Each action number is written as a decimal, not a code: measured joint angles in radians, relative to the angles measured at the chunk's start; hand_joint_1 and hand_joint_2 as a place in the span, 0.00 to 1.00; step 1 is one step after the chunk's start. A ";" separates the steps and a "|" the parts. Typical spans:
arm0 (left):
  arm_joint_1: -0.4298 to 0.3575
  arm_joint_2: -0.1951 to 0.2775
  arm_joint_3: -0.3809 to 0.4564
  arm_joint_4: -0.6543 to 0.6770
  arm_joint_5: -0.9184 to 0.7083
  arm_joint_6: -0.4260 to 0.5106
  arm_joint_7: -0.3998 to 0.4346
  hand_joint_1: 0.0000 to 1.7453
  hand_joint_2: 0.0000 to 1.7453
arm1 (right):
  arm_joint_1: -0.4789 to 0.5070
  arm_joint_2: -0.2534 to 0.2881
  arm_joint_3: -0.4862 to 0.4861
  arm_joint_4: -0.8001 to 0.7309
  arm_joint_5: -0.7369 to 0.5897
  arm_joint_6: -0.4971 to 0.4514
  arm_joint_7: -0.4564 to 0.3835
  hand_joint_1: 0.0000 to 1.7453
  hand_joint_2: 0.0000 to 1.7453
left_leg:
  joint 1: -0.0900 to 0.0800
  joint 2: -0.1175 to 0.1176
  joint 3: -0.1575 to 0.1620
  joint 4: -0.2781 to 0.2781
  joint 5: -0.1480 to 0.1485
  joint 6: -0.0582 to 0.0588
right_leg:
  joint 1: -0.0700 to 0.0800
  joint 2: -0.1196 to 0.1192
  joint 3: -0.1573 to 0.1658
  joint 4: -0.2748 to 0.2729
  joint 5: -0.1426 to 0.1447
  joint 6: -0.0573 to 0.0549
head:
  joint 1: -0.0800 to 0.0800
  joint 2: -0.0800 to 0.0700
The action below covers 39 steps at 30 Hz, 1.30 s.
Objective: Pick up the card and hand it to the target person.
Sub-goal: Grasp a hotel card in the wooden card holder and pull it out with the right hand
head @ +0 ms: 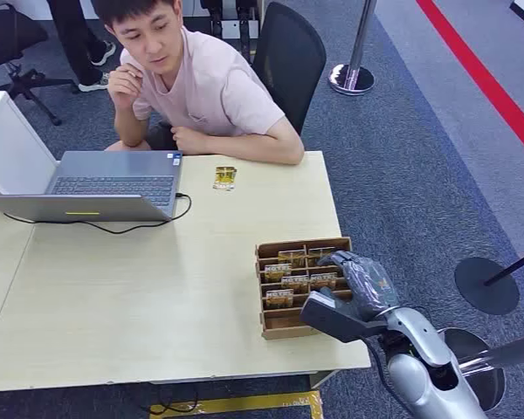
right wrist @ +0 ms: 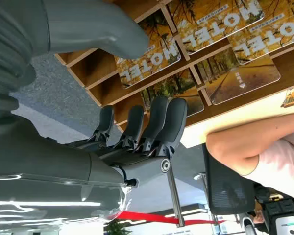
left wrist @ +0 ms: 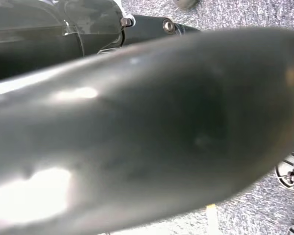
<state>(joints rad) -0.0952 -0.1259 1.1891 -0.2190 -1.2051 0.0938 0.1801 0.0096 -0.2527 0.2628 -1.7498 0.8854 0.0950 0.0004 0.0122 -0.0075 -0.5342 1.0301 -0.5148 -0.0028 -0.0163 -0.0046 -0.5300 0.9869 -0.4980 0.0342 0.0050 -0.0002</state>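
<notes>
One open-fingered right hand [head: 352, 292] over the card tray [head: 267, 327].

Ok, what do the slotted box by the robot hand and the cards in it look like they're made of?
The box looks like thin brown wood or fibreboard: matte, with flat cut dividers showing plain edges in the right wrist view. The cards look like glossy printed plastic or coated card, with rounded corners and an autumn photo marked MOTEL. Which of the two it is can't be told.
</notes>
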 joint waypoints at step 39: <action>0.000 0.000 0.004 0.000 0.002 -0.020 0.005 0.00 0.00 | -0.079 -0.017 0.057 0.091 -0.007 0.001 0.006 0.64 1.00 | 0.000 0.000 0.000 0.000 0.000 0.000 | 0.000 0.000 0.000 0.000 0.000 0.000 | 0.000 0.000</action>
<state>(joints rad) -0.0952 -0.1259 1.1929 -0.2186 -1.2036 0.0743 0.1851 -0.0692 -0.2692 0.3195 -1.6591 0.8784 0.0961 0.0062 0.0122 -0.0075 -0.5342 1.0301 -0.5147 -0.0029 -0.0163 -0.0046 -0.5300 0.9869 -0.4980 0.0342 0.0050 -0.0003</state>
